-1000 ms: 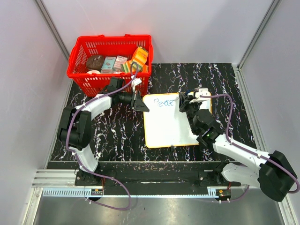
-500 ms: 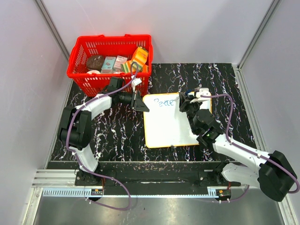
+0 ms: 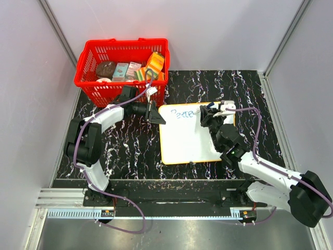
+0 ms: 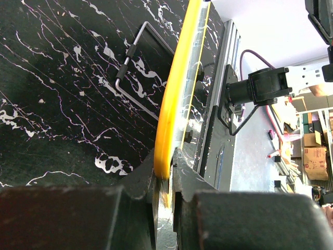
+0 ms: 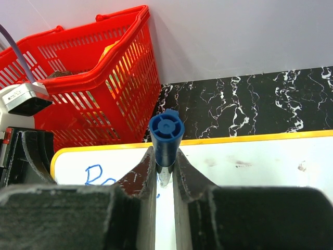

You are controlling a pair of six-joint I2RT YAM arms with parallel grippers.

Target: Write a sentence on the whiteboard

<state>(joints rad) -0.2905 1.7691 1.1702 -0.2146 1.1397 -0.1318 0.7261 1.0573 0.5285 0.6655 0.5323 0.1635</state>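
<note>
Shows the whiteboard [image 3: 190, 138], white with rounded corners and a yellow-orange rim, propped up at a slant on a black, white-veined table [image 3: 130, 151], with a few thin blue letters of the sentence [image 3: 183, 113] running left to right along its far edge. At that edge, finds the right gripper [image 3: 206, 115] clenched around a slanted blue marker [image 5: 165, 136], tip toward the board beside the letters, and the left gripper [image 4: 164, 177] clamped on the far-left corner's rim. Beyond that corner, places a red basket [image 3: 122, 67] of packets against pale walls.

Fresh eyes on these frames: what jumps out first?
The whiteboard stands propped up at mid-table, with blue writing begun along its far edge. The right gripper holds a blue marker at that line, while the left gripper pinches the board's yellow rim at its far left corner. A red basket of packaged goods sits at the far left.
</note>
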